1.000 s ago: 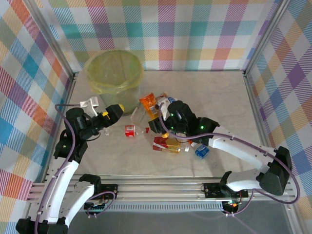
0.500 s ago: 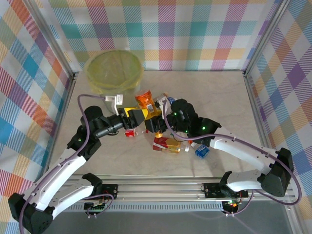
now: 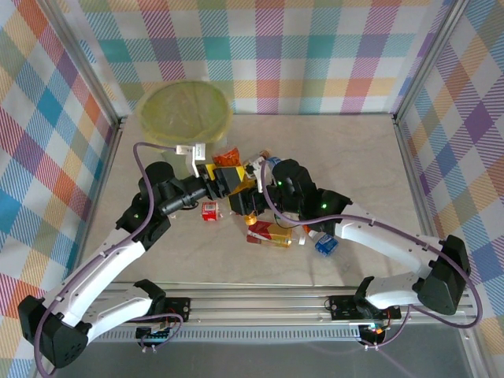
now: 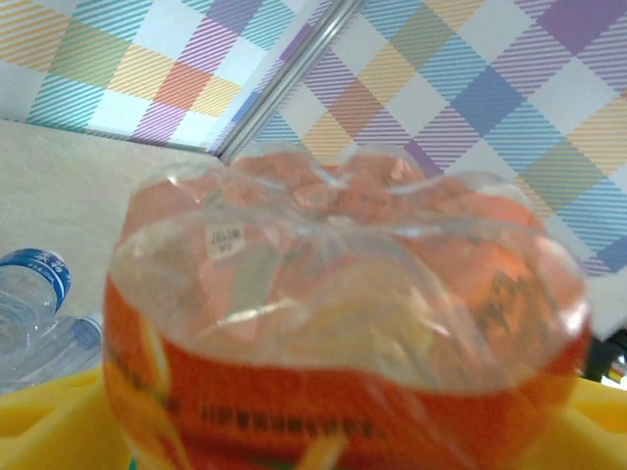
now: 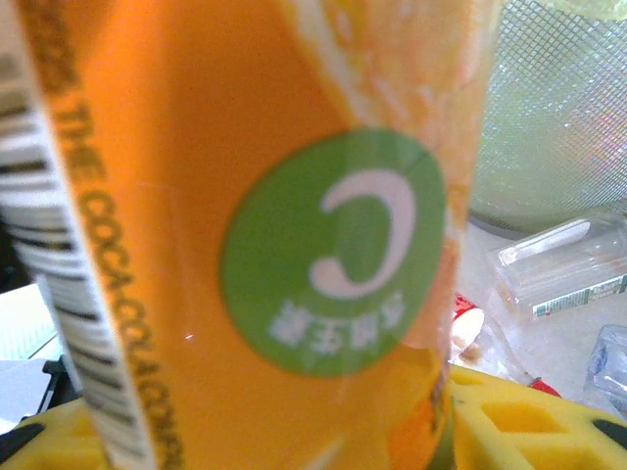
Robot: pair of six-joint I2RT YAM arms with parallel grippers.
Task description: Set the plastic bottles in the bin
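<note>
- On the marble table [image 3: 362, 157], in its middle: a heap of plastic bottles [image 3: 272, 228], near the bin [image 3: 157, 135] and to the right of it.
- Reaching high over the heap with the left gripper [image 4: 323, 431] for the bottle in the right one, yellow pads [image 4: 49, 426] set wide on either side of that orange-label bottle's base.
- Cannot tell whether that bottle is pressed or merely bracketed.
- Clamped narrow in the right gripper [image 5: 284, 431]: an orange juice bottle [image 5: 294, 196] with a round green mark and a barcode strip.
- Both grippers close together over the heap, near the bin's near wall.
- Lying flat at the heap's front: a red-label bottle [image 3: 268, 234]; near its right end, a blue-label bottle [image 3: 324, 244]; apart on the left, a small red object [image 3: 209, 210].
- Low left in the left wrist view: a clear blue-label bottle [image 4: 34, 279] on the table.
- Behind the held bottle in the right wrist view: the bin's pale-green mesh wall and a flattened clear bottle [image 5: 563, 269].
- Lining the bin: a yellow-green bag [image 3: 187, 110]; contents not discernible.
</note>
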